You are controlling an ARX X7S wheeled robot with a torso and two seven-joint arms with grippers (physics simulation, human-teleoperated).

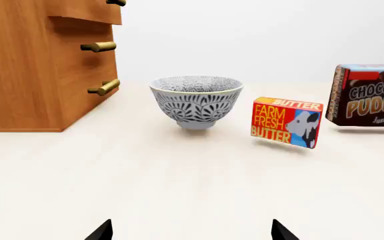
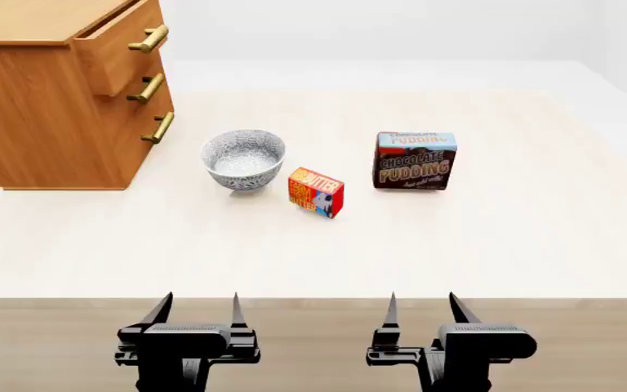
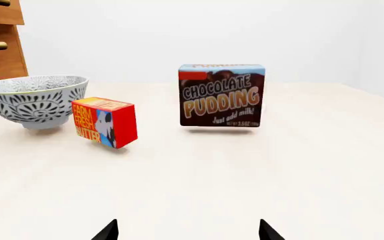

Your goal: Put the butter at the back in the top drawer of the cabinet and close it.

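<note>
The butter [image 2: 316, 192] is a small red, orange and yellow box standing on the pale table between a bowl and a pudding box; it also shows in the left wrist view [image 1: 287, 122] and the right wrist view [image 3: 105, 122]. The wooden cabinet [image 2: 42, 106] stands at the far left. Its top drawer [image 2: 117, 45] sticks out a little beyond the two lower ones, brass handle [image 2: 150, 38] on its front. My left gripper [image 2: 199, 306] and right gripper [image 2: 423, 304] hover at the table's near edge, both open and holding nothing, well short of the butter.
A patterned grey bowl [image 2: 244, 159] sits just left of the butter, between it and the cabinet. A dark "CHOCOLATE PUDDING" box [image 2: 415, 161] stands upright to the butter's right. The table's front edge [image 2: 313, 299] runs just ahead of both grippers.
</note>
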